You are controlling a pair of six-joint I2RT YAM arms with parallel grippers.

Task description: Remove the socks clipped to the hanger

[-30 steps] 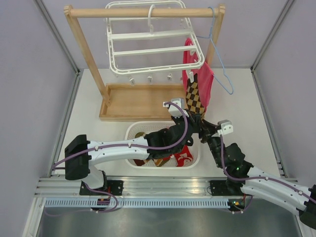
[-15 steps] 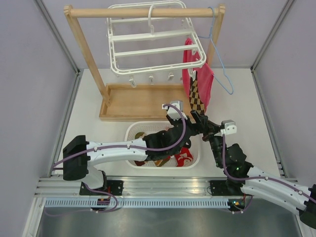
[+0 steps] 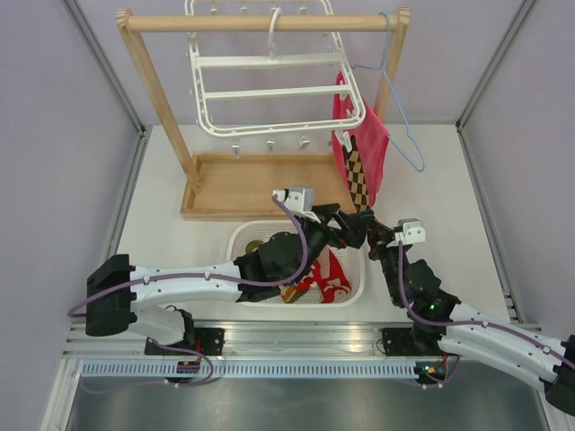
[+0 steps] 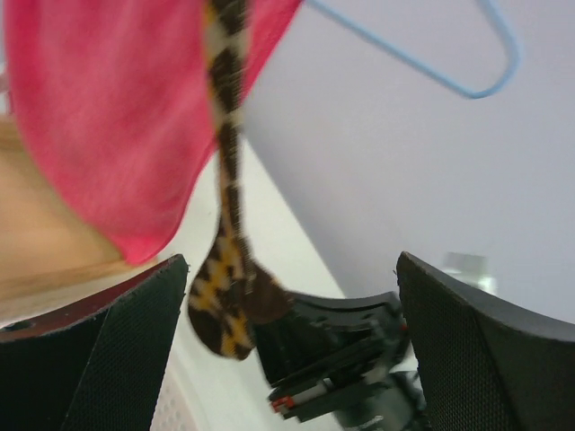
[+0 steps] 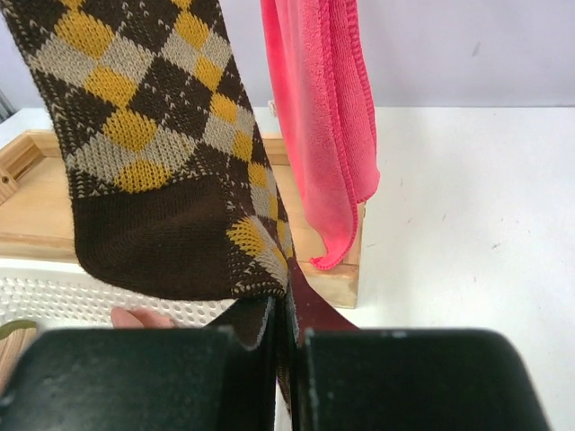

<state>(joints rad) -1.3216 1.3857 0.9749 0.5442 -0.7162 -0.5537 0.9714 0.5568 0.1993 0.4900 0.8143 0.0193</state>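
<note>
The white hanger point(image 3: 260, 93) hangs by its hook from the wooden rack's bar. A brown-and-cream diamond sock point(image 3: 358, 178) dangles from a clip at its right corner, in front of a pink-red cloth point(image 3: 370, 142). My right gripper point(image 3: 371, 231) is shut on that sock's point(image 5: 153, 135) lower end, with the fabric pinched between its jaws point(image 5: 287, 337). My left gripper point(image 3: 346, 226) stands open just left of it. In the left wrist view the sock point(image 4: 225, 296) hangs free between the spread fingers point(image 4: 108, 350). More socks point(image 3: 328, 280), red with white marks, lie in the basket.
A white perforated basket point(image 3: 239, 241) sits under both grippers. The wooden rack point(image 3: 162, 99) has a tray base point(image 3: 252, 184). A thin light-blue wire hanger point(image 3: 406, 135) hangs at the rack's right end. Bare clips point(image 3: 269, 144) dangle along the hanger's front edge.
My left gripper has opened, let go of the diamond sock and drawn back to the left. My right gripper has shut on the sock's lower end. The hanger has swung.
</note>
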